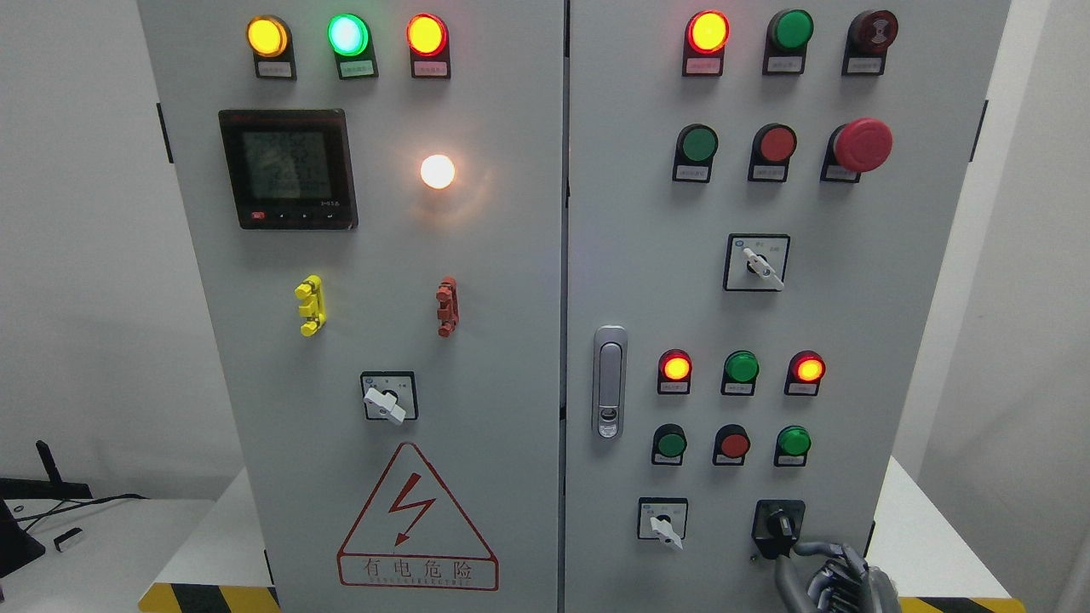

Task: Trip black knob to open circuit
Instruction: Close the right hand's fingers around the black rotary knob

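1. While the black knob sits low on the right-hand door of the grey cabinet, near that door's bottom right corner, its handle points roughly up and to the right; whether this is the tripped position cannot be told from the view.
2. Right hand: enters at the bottom edge, right of the middle, just below and to the right of the knob. Two grey digits reach toward the knob's lower edge and appear to touch or nearly touch it; the others curl loosely beneath. Nothing is grasped; the knob is not enclosed by the fingers.
3. Progress, as a judgement: approach is largely made, the grip on the knob is not yet closed, and the turn itself appears to be left to do. Several lamps are lit, which suggests the circuit is live.
4. Left hand: not visible.
5. Immediate neighbours: white selector switch to the knob's left, well clear of the hand; row of three small push buttons above, the nearest being the green button.
6. Further out: door latch at the door's left edge; red mushroom stop button high on the right door; digital meter and red hazard triangle on the left door.
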Motion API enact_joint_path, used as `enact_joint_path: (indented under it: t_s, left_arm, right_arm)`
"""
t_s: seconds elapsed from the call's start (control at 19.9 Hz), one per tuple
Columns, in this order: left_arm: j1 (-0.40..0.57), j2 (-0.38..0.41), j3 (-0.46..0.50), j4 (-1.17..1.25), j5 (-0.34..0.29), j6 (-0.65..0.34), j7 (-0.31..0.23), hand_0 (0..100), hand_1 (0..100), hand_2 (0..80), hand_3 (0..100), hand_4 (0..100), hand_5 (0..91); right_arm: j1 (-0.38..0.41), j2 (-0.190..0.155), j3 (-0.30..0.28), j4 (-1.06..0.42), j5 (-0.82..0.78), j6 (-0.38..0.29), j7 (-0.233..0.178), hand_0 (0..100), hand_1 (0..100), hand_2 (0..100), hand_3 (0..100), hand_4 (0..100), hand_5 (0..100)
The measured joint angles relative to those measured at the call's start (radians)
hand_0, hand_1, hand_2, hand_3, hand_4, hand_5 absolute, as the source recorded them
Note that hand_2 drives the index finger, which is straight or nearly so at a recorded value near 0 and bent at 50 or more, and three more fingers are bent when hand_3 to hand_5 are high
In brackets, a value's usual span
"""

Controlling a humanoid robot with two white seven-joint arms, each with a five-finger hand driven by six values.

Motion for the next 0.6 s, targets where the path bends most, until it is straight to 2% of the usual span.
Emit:
enact_joint_path:
  t_s: [0.6]
  left_arm:
    - [0.0,0.0,0.0,0.0,0.0,0.0,0.0,12,39,0.0,0,0,0.0]
  right_arm:
    - [-0.002,0.0,0.002,0.005,-0.008,-0.019,0.0,36,71,47,89,98,100]
